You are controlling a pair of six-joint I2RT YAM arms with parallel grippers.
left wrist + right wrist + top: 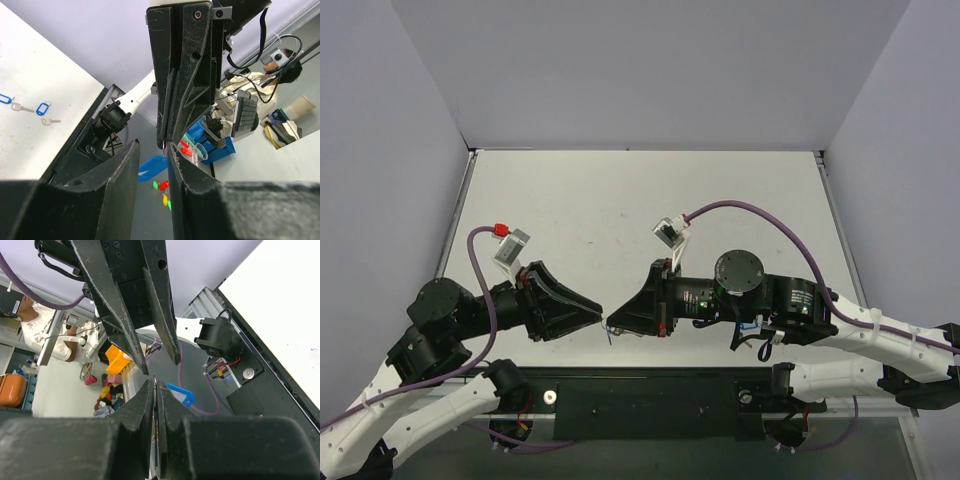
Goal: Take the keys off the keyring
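My right gripper (611, 323) is shut on the keyring (154, 379), a thin silver wire held edge-on between its pads above the table's near edge. The ring's blue tag (180, 394) hangs below it and also shows in the left wrist view (152, 167) and the top view (610, 338). My left gripper (599, 318) is open, tip to tip with the right one; its fingertips (145, 371) stand either side of the ring. Two silver keys (22, 107) (51, 121) with blue tags (43, 108) lie on the white table, apart from the ring. They are partly hidden in the top view.
The black base plate (650, 390) runs along the near edge under both grippers. Purple cables (740, 210) loop above the arms. Grey walls (650, 70) close the table (620, 200) on three sides.
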